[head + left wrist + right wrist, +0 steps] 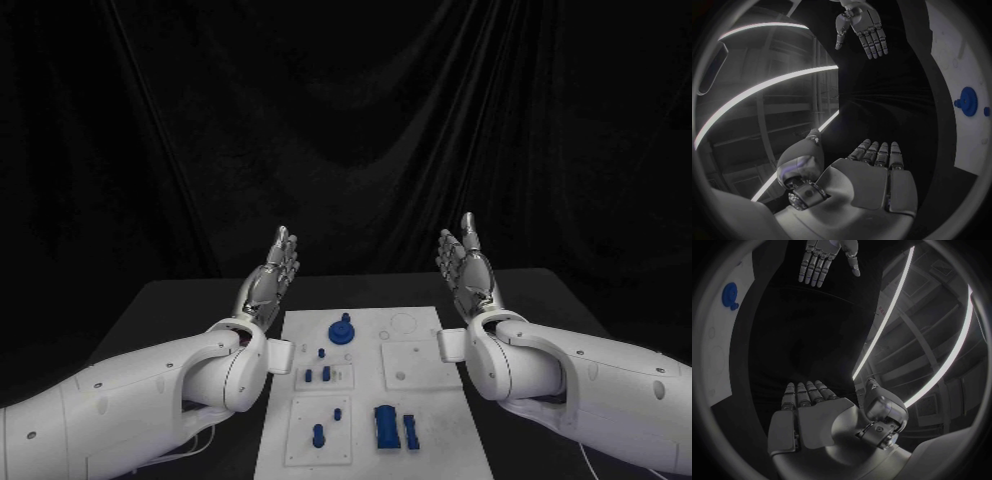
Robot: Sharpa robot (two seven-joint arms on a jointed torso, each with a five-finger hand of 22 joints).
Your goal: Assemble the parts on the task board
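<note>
The white task board (433,400) lies in the middle of the black table. On it are a round blue part (342,331) near the far end, small blue pegs (317,375) in the middle, and larger blue blocks (387,427) near the front. My left hand (270,274) is raised above the board's far left corner, fingers straight and apart, holding nothing. My right hand (470,268) is raised by the far right corner, likewise flat and empty. The left wrist view shows my left hand (873,175), the right hand (861,25) and the round blue part (967,101).
The black table (173,310) extends on both sides of the board. My two white forearms (159,390) flank the board's near half. A black curtain hangs behind the table.
</note>
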